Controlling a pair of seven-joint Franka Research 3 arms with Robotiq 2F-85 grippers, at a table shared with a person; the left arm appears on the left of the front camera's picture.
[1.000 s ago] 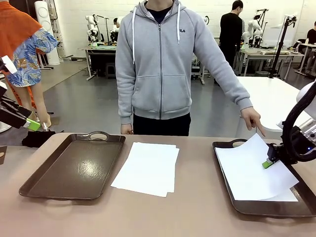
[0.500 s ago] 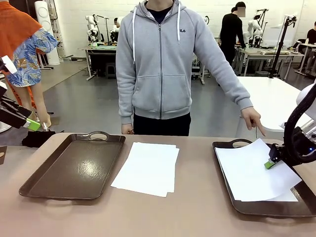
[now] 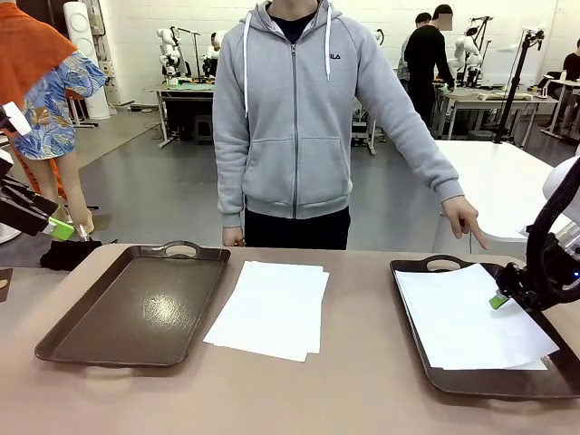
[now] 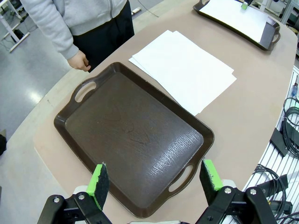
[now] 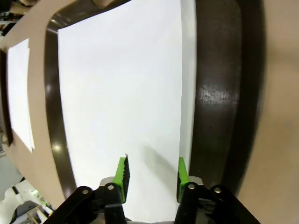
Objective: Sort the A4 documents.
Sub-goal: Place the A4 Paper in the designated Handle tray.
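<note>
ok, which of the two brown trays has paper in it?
The right tray, below the right tool: white sheets lie in it. The left tray holds none, and the other stack sits on the table between them.

We see a pale tan table (image 3: 362, 390) running across the front view. Toward 9 o'clock a brown tray (image 3: 136, 308) lies flat on it, its inside bare and glossy. Just beside that tray, near the middle and toward 12 o'clock, a loose stack of A4 documents (image 3: 272, 308) rests directly on the top, the sheets slightly fanned. At 3 o'clock sits a second brown tray (image 3: 507, 384). At 10 o'clock a dark bundle (image 3: 72, 255) may lie on the far corner; we cannot tell.
</note>
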